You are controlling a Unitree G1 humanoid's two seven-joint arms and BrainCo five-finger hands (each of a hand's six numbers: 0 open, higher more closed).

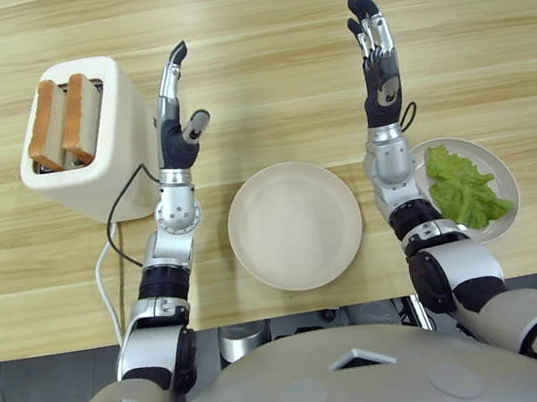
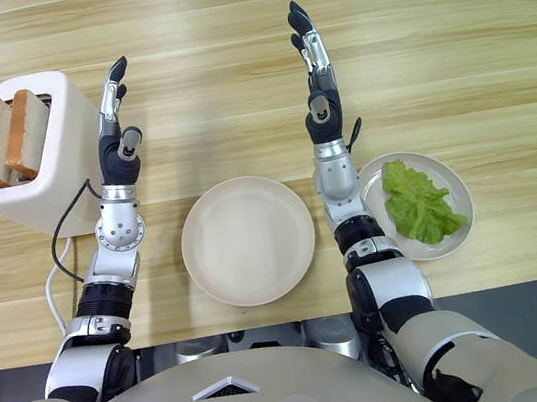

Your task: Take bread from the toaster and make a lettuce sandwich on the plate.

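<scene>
A cream toaster stands at the left of the wooden table with two bread slices upright in its slots. My left hand is held just right of the toaster, fingers straight and holding nothing. An empty beige plate lies at the front centre. My right hand is raised beyond the plate's right side, fingers extended and empty. A green lettuce leaf lies on a small grey plate at the right.
The toaster's white cable runs down to the table's front edge at the left. Bare wood spreads across the far half of the table.
</scene>
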